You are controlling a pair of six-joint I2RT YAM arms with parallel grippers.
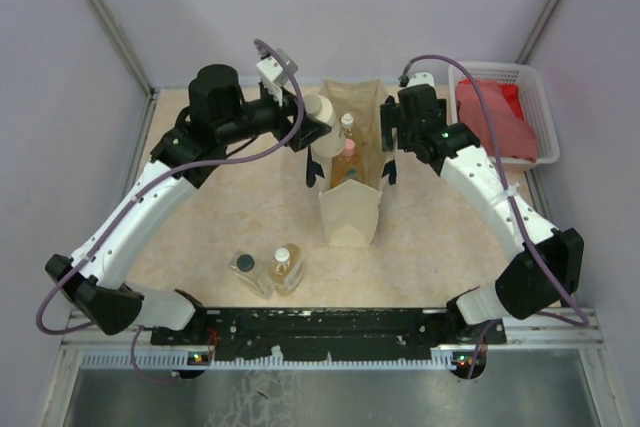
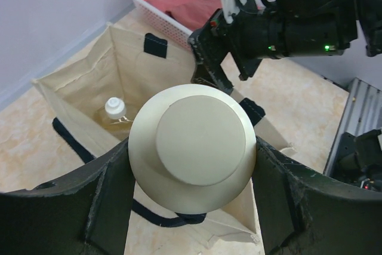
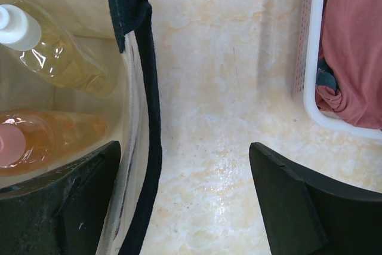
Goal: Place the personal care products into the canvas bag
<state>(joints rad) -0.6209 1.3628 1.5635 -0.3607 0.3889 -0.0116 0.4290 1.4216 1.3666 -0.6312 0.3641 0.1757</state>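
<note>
My left gripper [image 1: 318, 129] is shut on the cream cylindrical container [image 2: 192, 141] and holds it above the left rim of the upright canvas bag [image 1: 350, 209]. Inside the bag lie two amber bottles, one with a white cap [image 1: 347, 121] and one with a pink cap [image 1: 349, 147]; both show in the right wrist view [image 3: 54, 52] [image 3: 36, 141]. My right gripper [image 3: 185, 195] is open and straddles the bag's right wall and dark strap [image 3: 143, 117]. Two more bottles, one dark-capped [image 1: 245, 265] and one white-capped [image 1: 283, 259], lie on the table at the near left.
A white plastic basket [image 1: 543, 107] holding a red cloth [image 1: 495, 112] stands at the back right, close to my right arm. Grey walls close in the table on three sides. The arm bases sit along the near edge.
</note>
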